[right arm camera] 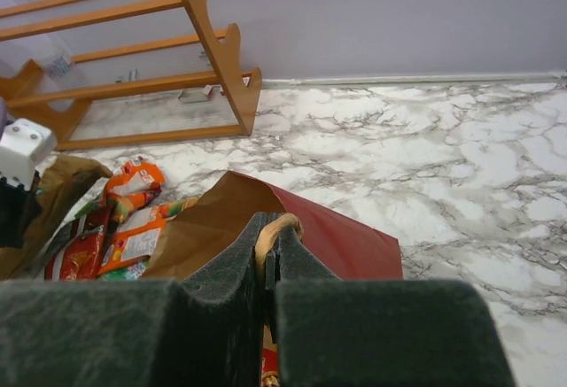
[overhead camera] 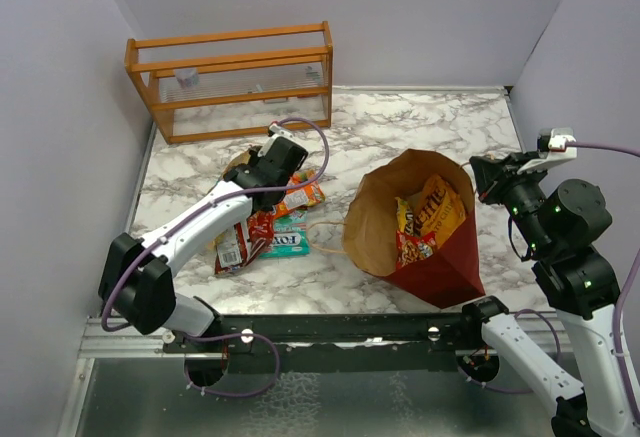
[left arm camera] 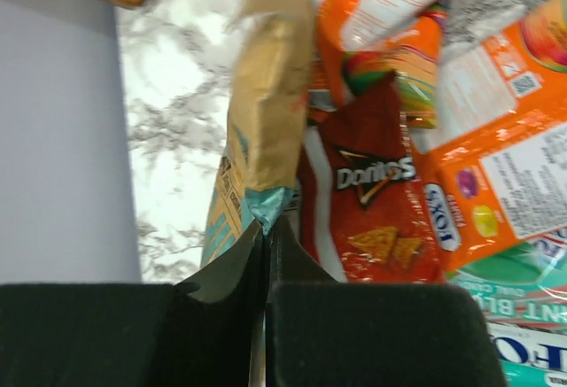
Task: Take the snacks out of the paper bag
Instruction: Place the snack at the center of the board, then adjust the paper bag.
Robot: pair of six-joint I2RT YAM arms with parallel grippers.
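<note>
Marble tabletop (overhead camera: 420,127): right hand (right arm camera: 268,238) pinches the paper bag (right arm camera: 345,241) by its handle, I judge to hold it open; left hand (left arm camera: 267,224) pinches a gold packet (left arm camera: 266,112) beside the snack pile (overhead camera: 268,229).

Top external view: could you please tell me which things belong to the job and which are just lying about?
Job:
dark red paper bag
crinkly snack packets inside it
colourful packets on the marble table
tan-and-teal packet in left gripper

Lying about:
orange wooden rack

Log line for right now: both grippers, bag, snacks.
left gripper: shut on tan packet | right gripper: shut on paper bag handle | snacks: some inside bag | pile: on table
</note>
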